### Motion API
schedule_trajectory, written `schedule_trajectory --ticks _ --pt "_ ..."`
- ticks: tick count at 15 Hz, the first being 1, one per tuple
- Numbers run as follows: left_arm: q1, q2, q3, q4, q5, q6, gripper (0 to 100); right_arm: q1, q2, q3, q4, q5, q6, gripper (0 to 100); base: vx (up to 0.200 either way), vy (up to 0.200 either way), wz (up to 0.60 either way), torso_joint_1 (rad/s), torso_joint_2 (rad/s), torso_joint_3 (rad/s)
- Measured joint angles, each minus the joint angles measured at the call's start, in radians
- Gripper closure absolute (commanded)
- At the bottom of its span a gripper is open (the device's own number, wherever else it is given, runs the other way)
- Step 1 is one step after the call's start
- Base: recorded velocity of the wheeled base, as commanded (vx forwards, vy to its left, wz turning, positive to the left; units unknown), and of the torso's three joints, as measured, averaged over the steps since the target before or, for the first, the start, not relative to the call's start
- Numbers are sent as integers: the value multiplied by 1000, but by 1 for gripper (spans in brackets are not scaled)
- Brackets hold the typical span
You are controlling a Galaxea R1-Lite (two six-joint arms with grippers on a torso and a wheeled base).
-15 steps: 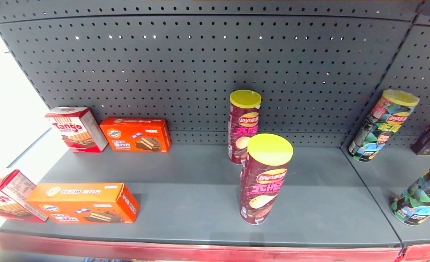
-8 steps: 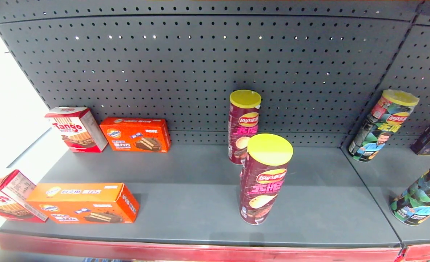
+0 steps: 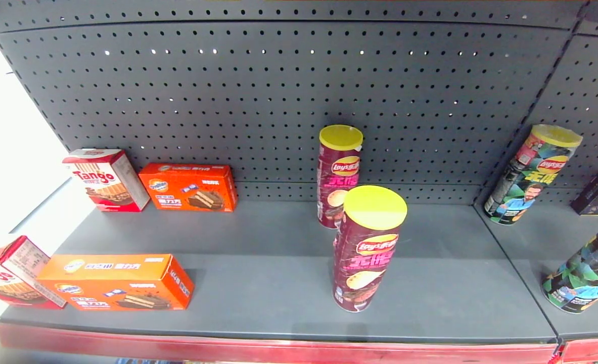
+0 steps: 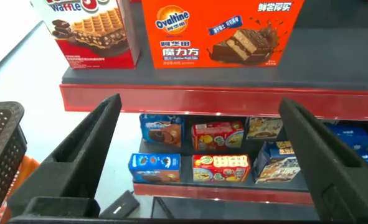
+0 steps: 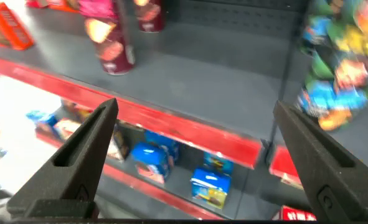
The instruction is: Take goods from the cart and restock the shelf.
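Grey metal shelf with a perforated back panel. Two cylindrical maroon chip cans with yellow lids stand upright mid-shelf: near can and far can. A flat orange carton lies near left. Left gripper and right gripper are spread wide, holding nothing, short of the shelf front. The left wrist view adds a lower tier of small boxes.

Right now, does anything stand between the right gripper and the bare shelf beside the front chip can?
Nothing visible does. The right gripper hangs open and empty before the shelf; the front chip can stands to one side of that bare stretch.
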Motion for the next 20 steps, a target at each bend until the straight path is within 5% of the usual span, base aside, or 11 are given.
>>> schedule_trajectory --ticks 9,20 --pt "0 0 1 -1 -8 0 0 183 795 -247 -177 30 -61 0 0 0 0 0 0 0" --pt "1 1 1 -3 -5 -5 0 167 1223 -551 -215 -137 -59 0 0 0 0 0 0 0"
